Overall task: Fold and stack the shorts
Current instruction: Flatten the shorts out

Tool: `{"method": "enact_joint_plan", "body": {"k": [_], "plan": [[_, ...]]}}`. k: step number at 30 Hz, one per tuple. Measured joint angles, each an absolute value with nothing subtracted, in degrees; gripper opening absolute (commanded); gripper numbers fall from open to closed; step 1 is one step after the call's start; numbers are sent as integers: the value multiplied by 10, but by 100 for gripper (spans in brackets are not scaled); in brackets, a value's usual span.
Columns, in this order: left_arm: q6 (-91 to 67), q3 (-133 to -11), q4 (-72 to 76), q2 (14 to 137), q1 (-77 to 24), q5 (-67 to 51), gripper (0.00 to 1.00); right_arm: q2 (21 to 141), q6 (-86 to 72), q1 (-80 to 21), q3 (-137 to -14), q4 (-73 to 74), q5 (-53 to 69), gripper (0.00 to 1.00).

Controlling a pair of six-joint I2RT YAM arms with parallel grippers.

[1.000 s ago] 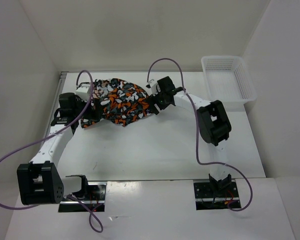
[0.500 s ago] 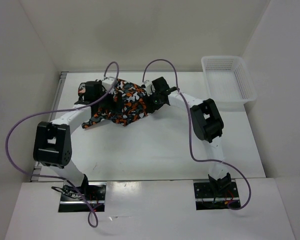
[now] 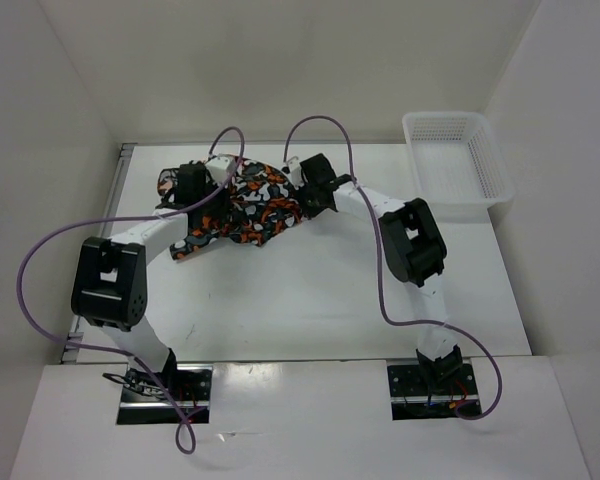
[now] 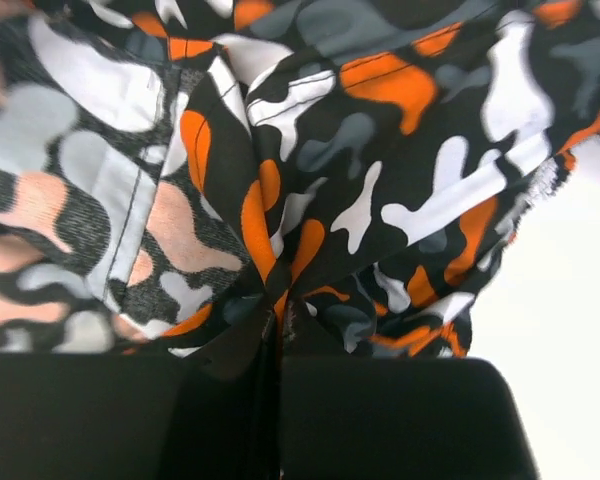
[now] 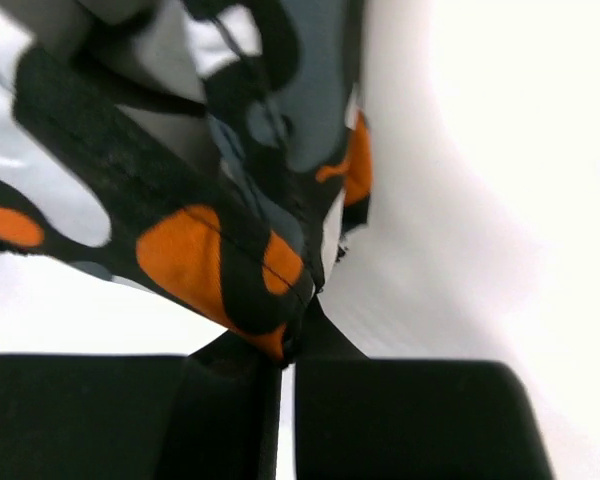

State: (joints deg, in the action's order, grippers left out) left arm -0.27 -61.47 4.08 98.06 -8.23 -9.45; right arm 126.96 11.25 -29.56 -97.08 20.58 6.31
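Left of centre on the tabletop, your left gripper has its jaws pinched tight on a fold of the shorts. The cloth sits bunched between both arms, well back from the near edge. Your right gripper clamps the right-hand hem. Bare tabletop lies nearer you, with the basket at far right.
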Motion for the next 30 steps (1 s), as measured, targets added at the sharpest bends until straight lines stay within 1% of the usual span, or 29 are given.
{"method": "enact_joint_plan", "body": {"k": [4,9,10,11,12,13,15,17,18,21,23,26,30], "plan": [[-3,-628,27,931,-71,-96,0,1249,145,-301,-985,184,-14,0],[-6,-703,-43,869,-12,-175,0,1174,202,-306,-1007,129,-42,0],[-7,-704,-63,846,-2,-193,5,1151,214,-308,-1005,127,-41,0],[-7,-702,-88,820,4,-214,15,1125,225,-311,-1000,126,-37,0],[-5,-695,-114,791,9,-229,50,1097,243,-313,-993,132,-39,0],[-2,-683,-145,758,15,-242,69,1069,259,-313,-980,138,-42,0],[-2,-652,-227,690,21,-281,85,1007,303,-309,-933,164,-50,0],[-1,-610,-300,630,20,-323,88,950,344,-312,-866,191,-66,0],[-1,-589,-336,606,16,-345,88,930,361,-319,-834,204,-72,0],[-2,-554,-390,584,9,-380,90,898,403,-354,-737,243,-79,0],[-2,-548,-384,599,16,-377,91,897,429,-372,-681,255,-84,0],[-2,-548,-333,644,28,-346,90,896,461,-372,-613,265,-105,0],[-2,-561,-284,731,33,-295,86,894,482,-369,-578,266,-122,0]]}}
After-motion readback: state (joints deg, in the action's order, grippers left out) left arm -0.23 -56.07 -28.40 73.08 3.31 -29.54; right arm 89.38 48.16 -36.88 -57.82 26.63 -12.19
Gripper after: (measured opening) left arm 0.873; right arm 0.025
